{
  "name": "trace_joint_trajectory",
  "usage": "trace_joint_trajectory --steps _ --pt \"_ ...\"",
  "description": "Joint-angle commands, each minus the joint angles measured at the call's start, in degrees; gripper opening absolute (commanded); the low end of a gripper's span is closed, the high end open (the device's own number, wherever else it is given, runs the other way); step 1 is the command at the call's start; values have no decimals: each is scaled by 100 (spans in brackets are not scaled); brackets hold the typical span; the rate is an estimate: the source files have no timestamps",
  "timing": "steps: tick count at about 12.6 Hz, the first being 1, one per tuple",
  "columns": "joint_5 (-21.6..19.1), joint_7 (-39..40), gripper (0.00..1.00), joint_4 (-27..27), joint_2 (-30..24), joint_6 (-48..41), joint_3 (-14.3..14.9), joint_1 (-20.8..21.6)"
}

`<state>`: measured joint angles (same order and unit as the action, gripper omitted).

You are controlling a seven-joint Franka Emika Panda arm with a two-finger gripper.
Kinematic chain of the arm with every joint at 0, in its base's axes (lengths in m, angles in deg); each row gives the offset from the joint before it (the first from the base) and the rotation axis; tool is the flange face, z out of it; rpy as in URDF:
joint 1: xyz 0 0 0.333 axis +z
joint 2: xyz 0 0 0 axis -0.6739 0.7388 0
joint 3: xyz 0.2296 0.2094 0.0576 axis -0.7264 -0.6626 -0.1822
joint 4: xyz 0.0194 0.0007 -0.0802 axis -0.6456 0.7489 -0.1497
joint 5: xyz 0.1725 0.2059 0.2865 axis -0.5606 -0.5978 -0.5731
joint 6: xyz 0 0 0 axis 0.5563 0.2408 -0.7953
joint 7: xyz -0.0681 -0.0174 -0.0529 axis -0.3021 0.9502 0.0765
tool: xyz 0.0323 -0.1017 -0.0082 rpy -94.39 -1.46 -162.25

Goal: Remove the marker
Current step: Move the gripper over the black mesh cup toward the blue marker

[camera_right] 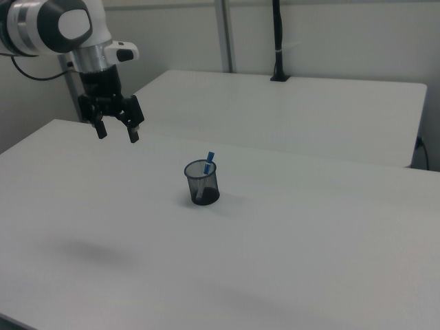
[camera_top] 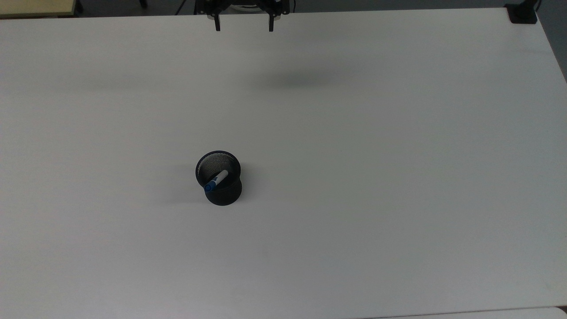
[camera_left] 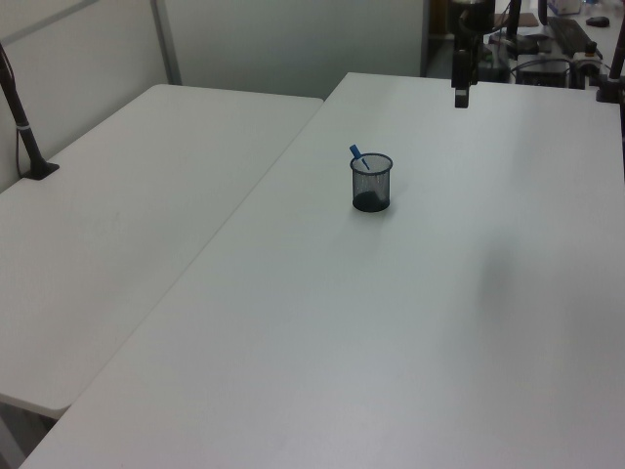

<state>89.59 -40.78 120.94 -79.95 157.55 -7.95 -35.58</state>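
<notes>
A white marker point(camera_top: 218, 179) with a blue cap stands tilted inside a black mesh cup point(camera_top: 220, 191) near the middle of the white table point(camera_top: 354, 177). Its blue cap point(camera_left: 356, 151) pokes above the cup point(camera_left: 371, 184) rim, as the right view also shows on the marker point(camera_right: 209, 161) in the cup point(camera_right: 202, 184). My gripper point(camera_top: 244, 26) hangs open high above the table's far edge in the top view, well away from the cup. In the right view the gripper point(camera_right: 117, 133) hovers at the upper left, fingers spread with nothing between them. The gripper point(camera_left: 461, 96) appears edge-on in the left view.
A second white table point(camera_right: 289, 110) adjoins the first one. Black posts stand on it, one post point(camera_right: 278, 41) in the right view and one post point(camera_left: 21, 122) in the left view. A black clamp point(camera_top: 522, 13) sits at the table's corner at the top view's upper right.
</notes>
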Motion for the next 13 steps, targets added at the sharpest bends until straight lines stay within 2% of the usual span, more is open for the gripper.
trace_joint_trajectory --steps 1,8,11,13 --pt "-65 64 100 55 -70 -30 25 -11" --pt "-56 125 100 37 9 48 25 -20" --pt "-12 91 100 -173 360 793 52 -169" --pt "15 64 100 -419 781 1207 60 -222"
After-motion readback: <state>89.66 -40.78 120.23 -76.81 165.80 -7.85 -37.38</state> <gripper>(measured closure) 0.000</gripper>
